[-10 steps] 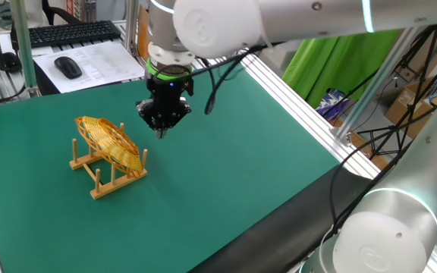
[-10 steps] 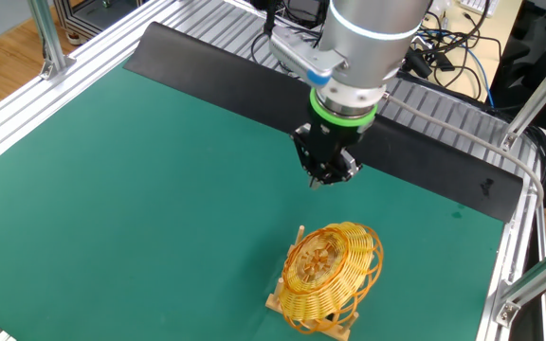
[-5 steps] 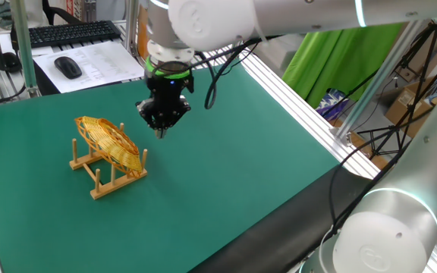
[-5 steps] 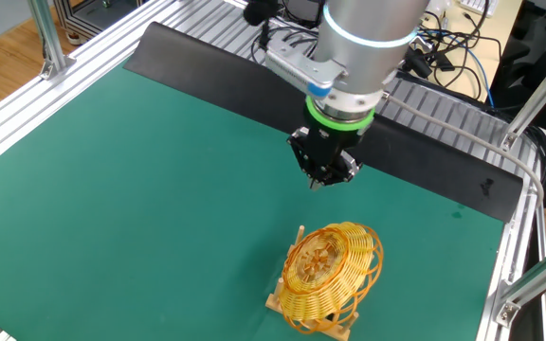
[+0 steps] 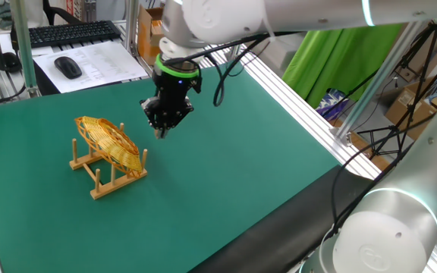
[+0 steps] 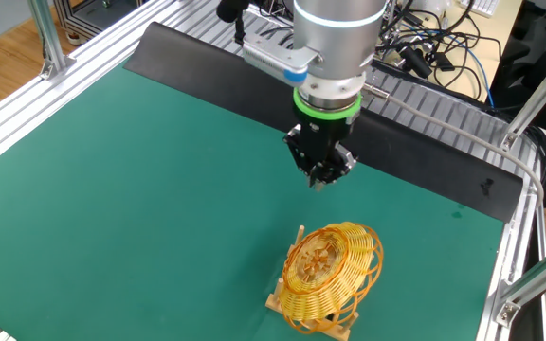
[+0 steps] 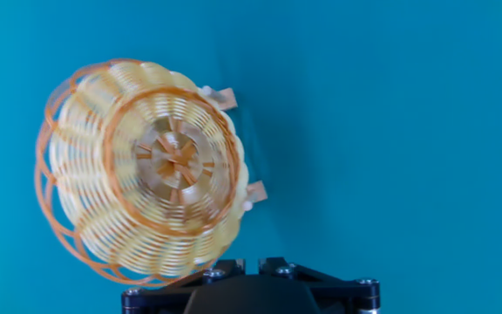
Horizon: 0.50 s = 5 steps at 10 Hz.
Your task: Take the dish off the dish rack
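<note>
I count one claw, one dish and one dish rack on this green mat. My gripper hangs in the air above the mat, pointing down; its fingers look drawn close together at the tip with nothing between them, though the fixed views are too small for me to be sure, and my own hand view shows only the black base of the hand along the bottom edge. Just beyond that base, the dish fills the left half of my hand view, its round woven bottom facing me and the open-weave rim looping out on the left. It stands on edge in the dish rack, leaning between the upright pegs, and it holds nothing itself. In the other fixed view the dish sits near the lower edge of the mat with the rack mostly hidden under it, one peg showing at its left. I am apart from the dish, touching neither it nor the rack. Around the rack the mat lies bare on every side. Farther off, an aluminium frame rail borders the mat, and beyond the far corner sit a keyboard and a mouse.
</note>
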Motion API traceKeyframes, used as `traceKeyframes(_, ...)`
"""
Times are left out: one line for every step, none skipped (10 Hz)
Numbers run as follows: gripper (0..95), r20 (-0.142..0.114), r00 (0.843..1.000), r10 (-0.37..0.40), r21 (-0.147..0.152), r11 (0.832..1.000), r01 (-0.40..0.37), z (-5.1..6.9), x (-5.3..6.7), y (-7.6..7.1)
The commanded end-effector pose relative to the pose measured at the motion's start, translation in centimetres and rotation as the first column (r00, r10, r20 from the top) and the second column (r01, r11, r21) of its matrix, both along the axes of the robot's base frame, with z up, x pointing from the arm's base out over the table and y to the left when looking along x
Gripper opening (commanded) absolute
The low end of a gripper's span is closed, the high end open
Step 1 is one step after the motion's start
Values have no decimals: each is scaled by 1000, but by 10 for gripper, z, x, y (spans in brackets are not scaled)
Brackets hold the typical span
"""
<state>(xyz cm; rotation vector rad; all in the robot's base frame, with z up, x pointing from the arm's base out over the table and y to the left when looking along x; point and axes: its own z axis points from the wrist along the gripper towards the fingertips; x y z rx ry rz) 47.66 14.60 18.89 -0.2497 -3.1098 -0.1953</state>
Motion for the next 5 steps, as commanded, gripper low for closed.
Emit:
traceKeyframes(760,15,996,-86,-30,996,87,8,4,22)
traceKeyframes(760,32,993,-116,-37,992,118,11,4,30)
traceKeyframes(760,33,989,-141,-39,989,142,16,4,41)
traceKeyframes(760,34,987,-156,-47,986,157,20,4,50)
traceKeyframes(760,36,986,-163,-50,985,164,22,4,53)
